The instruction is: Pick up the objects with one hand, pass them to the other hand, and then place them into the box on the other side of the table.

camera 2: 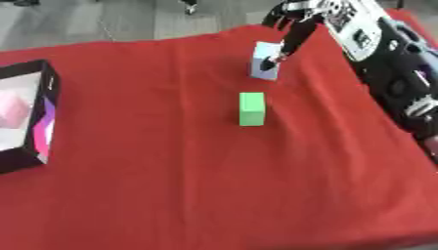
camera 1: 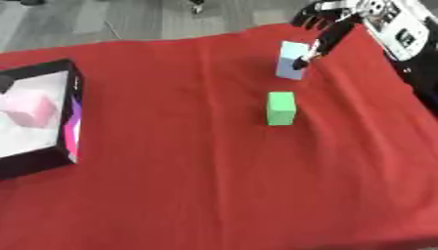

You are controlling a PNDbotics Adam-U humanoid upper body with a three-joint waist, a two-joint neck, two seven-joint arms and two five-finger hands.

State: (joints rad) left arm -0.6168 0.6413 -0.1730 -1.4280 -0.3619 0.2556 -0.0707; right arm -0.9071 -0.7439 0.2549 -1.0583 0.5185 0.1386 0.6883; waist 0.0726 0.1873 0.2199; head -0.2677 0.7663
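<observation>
Progress is partial: a pink block [camera 1: 30, 110] already sits in the box [camera 1: 72, 97] at the counter's left. Right hand [camera 1: 329, 24] reaches in, one of its fingers [camera 1: 318, 49] close to the pale blue block [camera 1: 291, 61], nothing grasped yet. Green block [camera 1: 280, 108] waits nearby, untouched. Left hand's almost out of sight.

A red cloth [camera 1: 197, 161] covers my whole table, creased and rumpled in places. Beyond its far edge I see grey floor [camera 1: 128, 19]. A dark shape [camera 1: 198, 5] stands there, too small to make out.
</observation>
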